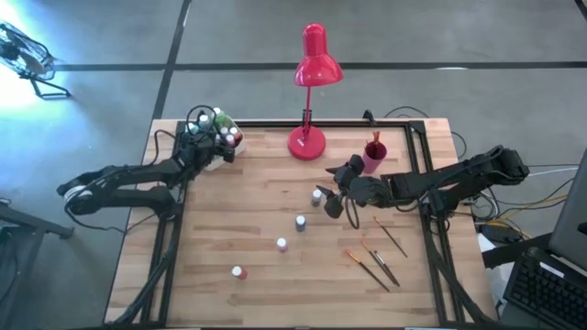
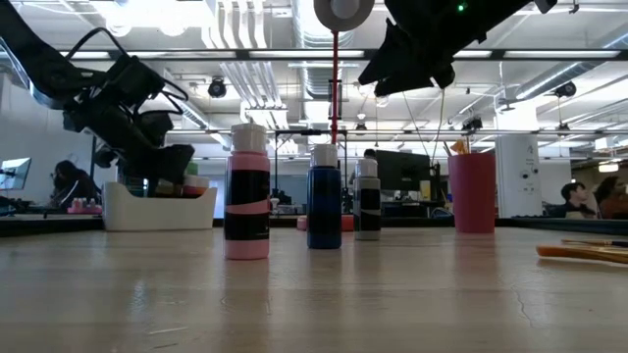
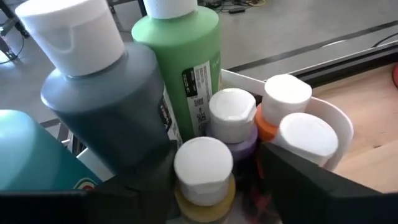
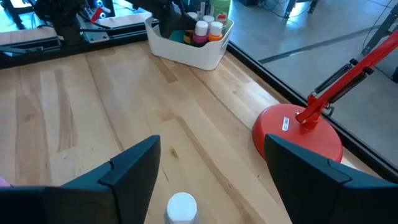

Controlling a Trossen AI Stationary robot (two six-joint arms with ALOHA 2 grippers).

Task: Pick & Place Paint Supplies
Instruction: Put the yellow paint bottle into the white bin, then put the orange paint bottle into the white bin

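Left gripper [image 3: 217, 186] fingers apart, straddling yellow bottle [image 3: 202, 171] in white bin [image 4: 193, 50]. Right gripper [image 4: 208, 168] wide above white-capped bottle [image 4: 181, 208]; only low view shows gripper clear of table.

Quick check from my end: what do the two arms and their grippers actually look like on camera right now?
Both arms are black and jointed, built of chunky segments. The left arm has dark cables looping around its wrist, seen in the high and low views. The right arm is likewise black. The left gripper and right gripper both have flat, wedge-shaped matte black fingers. No readable markings show.
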